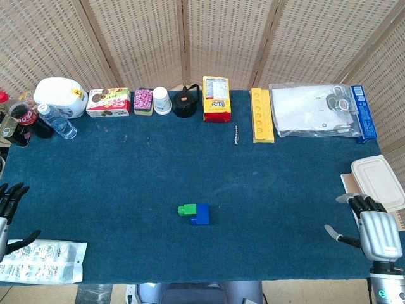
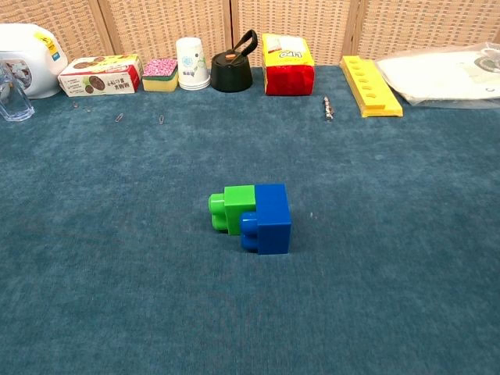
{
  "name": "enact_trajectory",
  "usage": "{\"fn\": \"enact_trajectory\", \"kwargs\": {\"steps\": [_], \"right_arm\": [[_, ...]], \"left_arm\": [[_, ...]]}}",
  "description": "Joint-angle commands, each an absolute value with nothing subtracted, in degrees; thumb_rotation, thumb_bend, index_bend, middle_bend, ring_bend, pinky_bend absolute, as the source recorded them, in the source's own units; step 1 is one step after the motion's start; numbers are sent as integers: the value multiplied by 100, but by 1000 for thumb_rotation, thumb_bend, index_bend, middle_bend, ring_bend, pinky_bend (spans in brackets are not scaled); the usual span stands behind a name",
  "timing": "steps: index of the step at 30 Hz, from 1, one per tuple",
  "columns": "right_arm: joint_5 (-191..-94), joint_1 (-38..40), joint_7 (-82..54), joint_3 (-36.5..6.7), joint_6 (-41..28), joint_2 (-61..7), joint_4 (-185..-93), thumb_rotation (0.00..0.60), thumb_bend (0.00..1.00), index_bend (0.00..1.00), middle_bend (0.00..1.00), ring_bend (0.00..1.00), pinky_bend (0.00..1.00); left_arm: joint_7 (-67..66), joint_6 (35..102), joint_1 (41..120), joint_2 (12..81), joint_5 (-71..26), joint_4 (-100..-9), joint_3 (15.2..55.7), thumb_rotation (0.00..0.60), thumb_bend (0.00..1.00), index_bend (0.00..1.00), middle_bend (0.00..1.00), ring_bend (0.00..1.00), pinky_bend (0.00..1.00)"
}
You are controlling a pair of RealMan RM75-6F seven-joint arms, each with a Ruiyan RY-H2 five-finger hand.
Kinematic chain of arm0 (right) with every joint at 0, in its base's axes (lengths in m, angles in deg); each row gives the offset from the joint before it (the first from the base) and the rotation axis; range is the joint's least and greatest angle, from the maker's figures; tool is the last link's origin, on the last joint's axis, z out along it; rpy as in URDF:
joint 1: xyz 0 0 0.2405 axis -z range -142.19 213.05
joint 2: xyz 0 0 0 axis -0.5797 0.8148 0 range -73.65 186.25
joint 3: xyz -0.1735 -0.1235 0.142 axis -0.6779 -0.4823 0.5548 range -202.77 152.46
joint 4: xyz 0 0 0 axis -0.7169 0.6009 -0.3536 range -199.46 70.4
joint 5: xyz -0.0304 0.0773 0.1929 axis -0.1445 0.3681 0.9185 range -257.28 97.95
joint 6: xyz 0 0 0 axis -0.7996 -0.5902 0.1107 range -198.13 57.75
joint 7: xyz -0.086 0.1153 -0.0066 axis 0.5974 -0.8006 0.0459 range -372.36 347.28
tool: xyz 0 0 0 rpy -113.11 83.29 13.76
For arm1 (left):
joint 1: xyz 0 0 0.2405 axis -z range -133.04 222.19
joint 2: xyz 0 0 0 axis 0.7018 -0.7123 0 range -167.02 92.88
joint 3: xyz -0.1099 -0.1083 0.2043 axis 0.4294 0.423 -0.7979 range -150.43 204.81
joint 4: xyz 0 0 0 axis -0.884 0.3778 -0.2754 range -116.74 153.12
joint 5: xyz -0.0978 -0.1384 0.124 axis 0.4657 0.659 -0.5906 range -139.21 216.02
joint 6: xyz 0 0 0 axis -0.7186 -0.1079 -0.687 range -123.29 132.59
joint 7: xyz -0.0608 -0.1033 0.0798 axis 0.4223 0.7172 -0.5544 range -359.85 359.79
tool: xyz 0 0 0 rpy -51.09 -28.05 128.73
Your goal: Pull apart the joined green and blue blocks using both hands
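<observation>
A green block [image 1: 187,209] [image 2: 231,207] and a blue block [image 1: 200,214] [image 2: 269,218] lie joined together near the middle of the blue table cloth [image 1: 126,190], green on the left. My right hand [image 1: 373,229] hovers at the table's right front edge, fingers spread, holding nothing. My left hand [image 1: 7,212] shows at the far left edge, fingers apart and empty. Both hands are far from the blocks. The chest view shows neither hand.
Along the back stand bottles [image 1: 38,117], a white jug [image 1: 61,96], a snack box [image 1: 108,102], a paper cup [image 1: 162,100], a black pot [image 1: 185,103], a yellow bag [image 1: 216,99], a yellow tray [image 1: 261,114] and a plastic bag [image 1: 316,109]. A lidded container [image 1: 378,182] sits right; a packet [image 1: 41,261] front left.
</observation>
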State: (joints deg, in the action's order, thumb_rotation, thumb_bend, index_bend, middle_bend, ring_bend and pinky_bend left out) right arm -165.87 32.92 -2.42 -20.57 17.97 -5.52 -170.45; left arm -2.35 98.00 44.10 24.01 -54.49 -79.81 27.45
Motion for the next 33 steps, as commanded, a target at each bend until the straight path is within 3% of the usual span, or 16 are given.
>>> {"fn": "enact_trajectory", "kwargs": {"steps": [1, 23, 33], "right_arm": [[-16583, 3285, -246, -2054, 1788, -568, -17038, 443, 219, 353, 343, 279, 333], [-16722, 3242, -588, -2064, 1744, -529, -17059, 442, 218, 353, 343, 279, 333], [-17151, 2436, -1927, -1993, 671, -354, -17223, 443, 203, 350, 343, 279, 333]], "left_arm": [[-235, 9792, 4414, 2396, -5448, -7986, 2746, 600, 135, 146, 140, 39, 183], [-154, 9857, 4412, 2325, -5519, -7962, 2759, 600, 135, 146, 140, 39, 183], [-280, 9938, 4390, 2183, -5518, -8151, 2800, 600, 134, 146, 140, 39, 183]]}}
